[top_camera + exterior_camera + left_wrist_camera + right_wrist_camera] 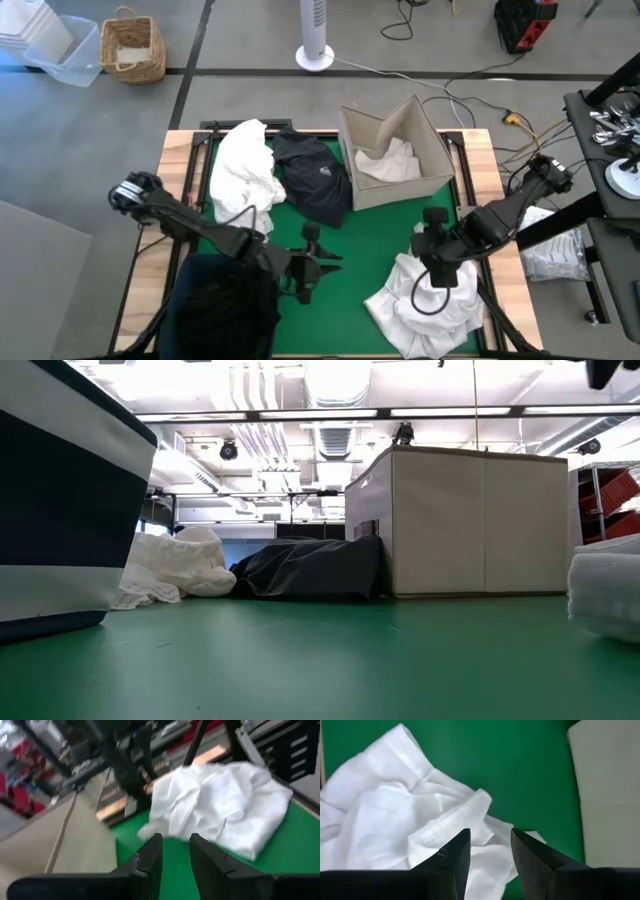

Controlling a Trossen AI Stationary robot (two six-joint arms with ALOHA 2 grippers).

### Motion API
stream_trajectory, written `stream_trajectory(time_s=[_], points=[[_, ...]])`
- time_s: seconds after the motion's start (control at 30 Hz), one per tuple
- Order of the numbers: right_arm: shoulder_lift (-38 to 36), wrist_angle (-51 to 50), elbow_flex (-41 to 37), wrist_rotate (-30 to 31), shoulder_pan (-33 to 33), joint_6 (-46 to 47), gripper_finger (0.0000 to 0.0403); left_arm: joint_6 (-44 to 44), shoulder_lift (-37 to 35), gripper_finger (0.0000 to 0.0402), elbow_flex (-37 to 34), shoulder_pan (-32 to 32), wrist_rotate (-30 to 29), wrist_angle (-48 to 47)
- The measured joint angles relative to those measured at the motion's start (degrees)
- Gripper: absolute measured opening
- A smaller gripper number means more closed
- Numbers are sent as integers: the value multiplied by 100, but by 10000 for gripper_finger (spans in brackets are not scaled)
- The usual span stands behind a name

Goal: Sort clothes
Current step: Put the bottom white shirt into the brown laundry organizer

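The right gripper (437, 272) is hovering over a white garment (425, 305) at the green mat's (370, 240) near right corner, fingers slightly parted, holding nothing. The left gripper (318, 262) is moving empty, narrowly parted, beside the navy bin (220, 310). More clothes are lying by the cardboard box (395, 150).

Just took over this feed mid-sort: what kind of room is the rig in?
Probably a robotics lab or workshop, not a home: bare grey concrete floor with loose cables, exposed ceiling ducts and strip lights, and red equipment shelving beyond the table.
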Motion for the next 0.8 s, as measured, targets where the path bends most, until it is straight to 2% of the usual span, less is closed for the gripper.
stream_trajectory(time_s=[0.1, 0.2, 0.4, 0.5, 0.8], points=[[-54, -11, 20, 33, 155, 215, 139, 328, 461, 78, 220, 109, 93, 391], [-184, -9, 92, 217, 258, 314, 142, 602, 910, 78, 714, 124, 211, 180], [-717, -10, 153, 1145, 369, 275, 133, 787, 1687, 78, 1740, 248, 1960, -812], [-1077, 2, 153, 1614, 365, 254, 128, 776, 2019, 78, 2042, 330, 2548, -990], [-1826, 246, 149, 2204, 364, 227, 142, 733, 3230, 100, 3368, 409, 2498, -1505]])
